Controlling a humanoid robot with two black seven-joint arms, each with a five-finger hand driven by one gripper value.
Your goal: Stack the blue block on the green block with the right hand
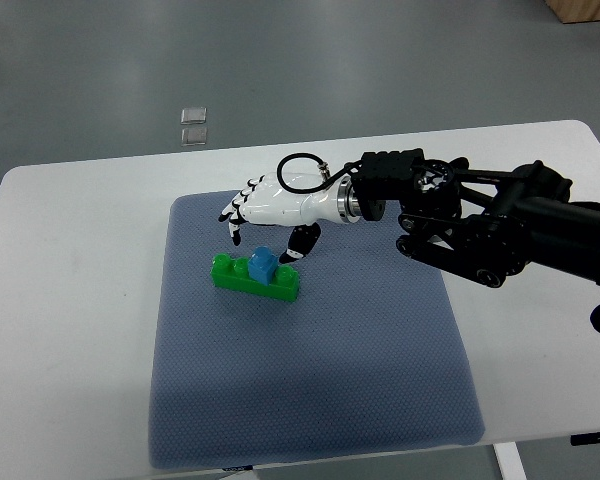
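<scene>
While the white rectangular counter (70,260) is carrying a dark blue-grey textured fabric mat (310,370), the task's pieces are sitting toward the mat's upper left, at about ten o'clock from its middle. Farthest left, the long green plastic building brick (242,274) is lying flat, its round studs pointing up and its right end angling slightly toward four o'clock. On top of it, roughly at mid-length, the small light-blue plastic cube block (263,264) is sitting upright among the studs; whether it is pressed fully home cannot be told from this view.

Both pieces look like hard, glossy moulded plastic: light, stiff, unlikely to break, but smooth enough to slip under a loose pinch. Judging by its shape, the blue block is best taken by two opposite flat side faces, leaving the studded top free, and the green brick beneath may skid on the mat if it is pushed sideways.

Just beyond, at twelve to one o'clock from the blocks, the white-shelled right robot hand (265,205) is hovering with its black-tipped fingers (233,217) spread and loosely bent, holding nothing, while its dark thumb (300,243) is hanging down just beside the blue block without clearly touching it. Its black jointed arm (500,225) is reaching in from three o'clock. No left arm is showing.
</scene>
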